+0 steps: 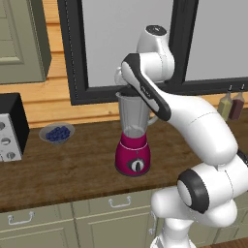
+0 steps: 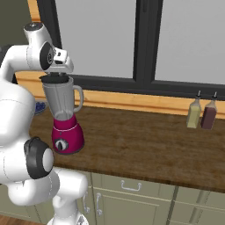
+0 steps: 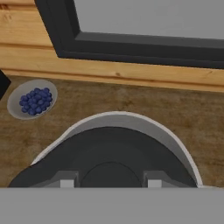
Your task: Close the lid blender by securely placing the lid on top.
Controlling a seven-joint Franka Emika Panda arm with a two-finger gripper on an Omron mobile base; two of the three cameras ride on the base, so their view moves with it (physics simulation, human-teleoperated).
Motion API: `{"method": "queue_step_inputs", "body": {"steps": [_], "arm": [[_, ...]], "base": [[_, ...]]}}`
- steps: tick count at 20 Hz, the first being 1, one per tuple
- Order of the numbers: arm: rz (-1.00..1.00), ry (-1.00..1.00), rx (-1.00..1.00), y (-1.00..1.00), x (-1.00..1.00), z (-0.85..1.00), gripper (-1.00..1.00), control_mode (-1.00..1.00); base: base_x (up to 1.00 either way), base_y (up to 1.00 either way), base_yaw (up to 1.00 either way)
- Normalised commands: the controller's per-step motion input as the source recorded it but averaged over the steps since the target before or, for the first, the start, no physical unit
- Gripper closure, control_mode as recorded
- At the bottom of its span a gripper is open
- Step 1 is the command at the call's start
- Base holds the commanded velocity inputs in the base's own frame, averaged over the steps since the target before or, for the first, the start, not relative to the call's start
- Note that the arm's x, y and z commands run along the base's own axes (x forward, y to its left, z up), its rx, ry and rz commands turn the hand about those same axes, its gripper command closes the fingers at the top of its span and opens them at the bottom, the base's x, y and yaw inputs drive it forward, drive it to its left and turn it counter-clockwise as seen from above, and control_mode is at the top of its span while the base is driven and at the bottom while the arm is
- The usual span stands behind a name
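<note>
The blender (image 1: pixel 132 154) with its magenta base stands on the wooden counter, and its clear grey jar (image 2: pixel 60 100) is upright. The black lid (image 3: pixel 109 146) lies at the jar's mouth, inside the pale rim (image 3: pixel 131 117). My gripper (image 3: pixel 110 183) hangs straight above the jar, with its fingertips (image 3: pixel 66 183) on either side of the lid's raised knob, shut on it. In the base views the gripper (image 1: pixel 127 88) (image 2: pixel 57 74) sits right on top of the jar and in the right one the lid (image 2: pixel 56 79) shows beneath it.
A grey bowl of blue berries (image 1: pixel 57 133) (image 3: pixel 33 99) sits left of the blender. A toaster oven (image 1: pixel 9 128) stands at the far left. Two bottles (image 2: pixel 194 113) (image 2: pixel 209 114) stand at the back right, below the dark window frame (image 3: pixel 131 48).
</note>
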Motion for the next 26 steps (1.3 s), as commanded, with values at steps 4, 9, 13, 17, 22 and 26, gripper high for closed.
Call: {"method": "queue_step_inputs", "body": {"steps": [4, 9, 13, 17, 22, 26], "arm": [[0.0, 0.0, 0.0, 0.0, 0.1, -0.03, 1.0, -1.0], [0.0, -0.01, 0.0, 0.0, 0.03, -0.12, 1.0, -1.0], [0.0, -0.03, 0.0, 0.0, 0.0, -0.16, 1.0, -1.0], [0.0, -0.01, 0.0, 0.0, 0.0, -0.23, 1.0, -1.0], [0.0, 0.0, -0.01, 0.0, 0.0, -0.29, 1.0, -1.0], [-0.02, 0.02, -0.05, -0.07, -0.03, -0.25, 1.0, -1.0]], "base": [[0.0, 0.0, 0.0], [0.0, 0.0, 0.0], [0.0, 0.0, 0.0], [0.0, 0.0, 0.0], [0.0, 0.0, 0.0], [0.0, 0.0, 0.0]]}}
